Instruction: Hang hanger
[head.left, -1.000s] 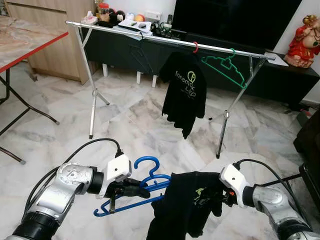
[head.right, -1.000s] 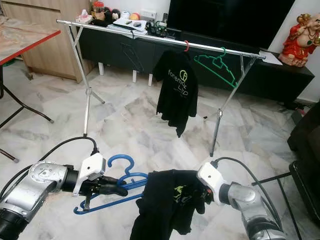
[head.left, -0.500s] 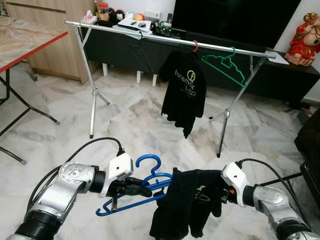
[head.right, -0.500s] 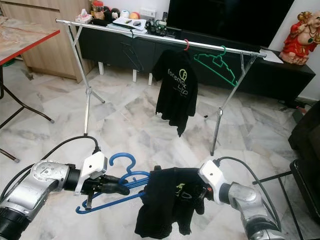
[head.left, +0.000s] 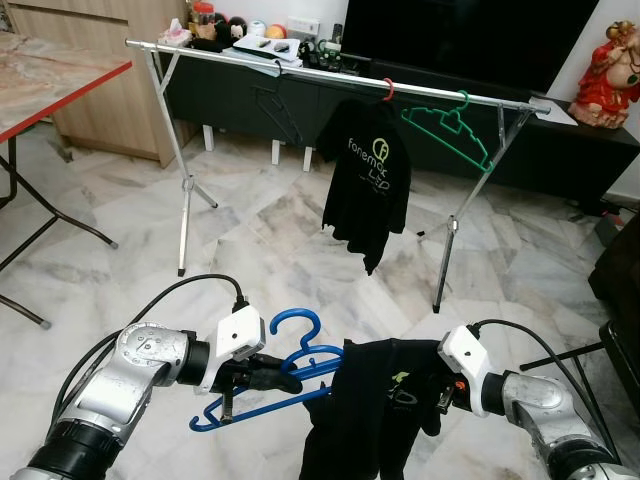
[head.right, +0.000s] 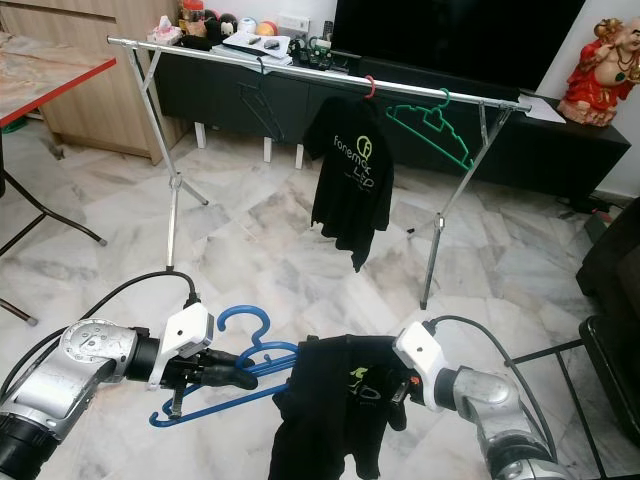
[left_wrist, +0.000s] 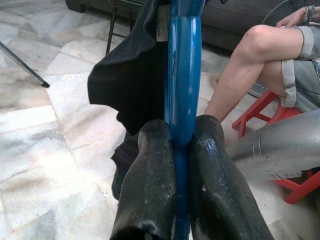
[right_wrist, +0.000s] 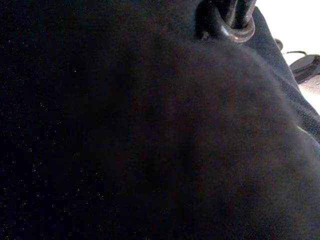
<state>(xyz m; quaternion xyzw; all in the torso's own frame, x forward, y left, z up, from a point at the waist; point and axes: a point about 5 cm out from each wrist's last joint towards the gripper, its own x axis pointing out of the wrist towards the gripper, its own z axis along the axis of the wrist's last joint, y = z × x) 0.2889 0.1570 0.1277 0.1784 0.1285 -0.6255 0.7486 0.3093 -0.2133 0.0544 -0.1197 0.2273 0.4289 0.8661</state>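
Well short of the clothes rail (head.left: 300, 66), the left gripper (left_wrist: 176, 150) pinches the blue hanger (head.left: 290, 355); the right gripper (head.left: 440, 395) is buried in the black shirt (head.left: 375, 405), its grip impossible to tell.

Blue hanger (head.left: 285, 372) held roughly level, black shirt (head.left: 375, 405) draped on it.

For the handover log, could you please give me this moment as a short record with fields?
left gripper: fingers shut on the blue hanger
right gripper: buried in the black shirt; finger state hidden
black shirt: partly threaded on the blue hanger, held low in front of the robot
clothes rail: ahead, carrying a hung black shirt and a green hanger
person's leg: seen in the left wrist view
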